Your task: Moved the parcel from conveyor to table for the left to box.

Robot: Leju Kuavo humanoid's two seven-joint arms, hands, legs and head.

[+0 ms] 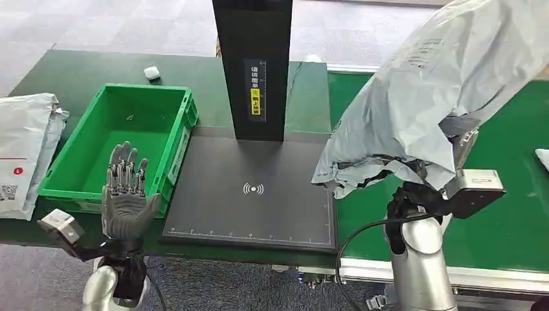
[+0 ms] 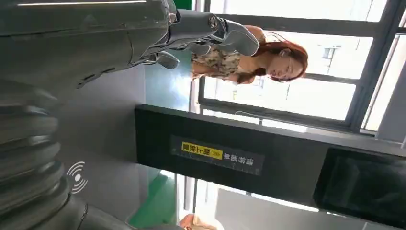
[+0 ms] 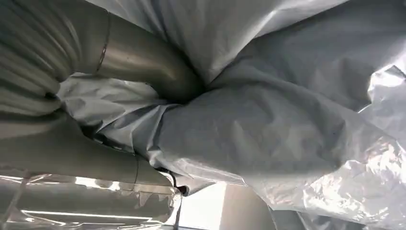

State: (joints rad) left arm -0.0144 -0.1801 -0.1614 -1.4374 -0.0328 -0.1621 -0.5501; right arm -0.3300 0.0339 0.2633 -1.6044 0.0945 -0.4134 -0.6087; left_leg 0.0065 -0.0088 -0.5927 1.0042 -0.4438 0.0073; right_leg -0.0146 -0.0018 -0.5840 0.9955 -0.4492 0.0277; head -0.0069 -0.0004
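Observation:
A large grey plastic parcel (image 1: pixel 427 97) hangs lifted above the right side of the black scanner mat (image 1: pixel 252 194) and the green conveyor (image 1: pixel 511 214). My right hand (image 1: pixel 421 194) grips it from underneath, mostly hidden by the bag. Up close, the thumb (image 3: pixel 143 60) presses into the crumpled parcel (image 3: pixel 268 129). My left hand (image 1: pixel 126 194) is raised with fingers spread, holding nothing, just in front of the near wall of the empty green box (image 1: pixel 123 139). In the left wrist view its fingers (image 2: pixel 210 28) stand apart.
A black scanner post (image 1: pixel 254 65) rises behind the mat. A white parcel (image 1: pixel 22 149) lies left of the box, and a small white object (image 1: pixel 151 72) sits behind it. A person (image 2: pixel 249 57) stands beyond the table.

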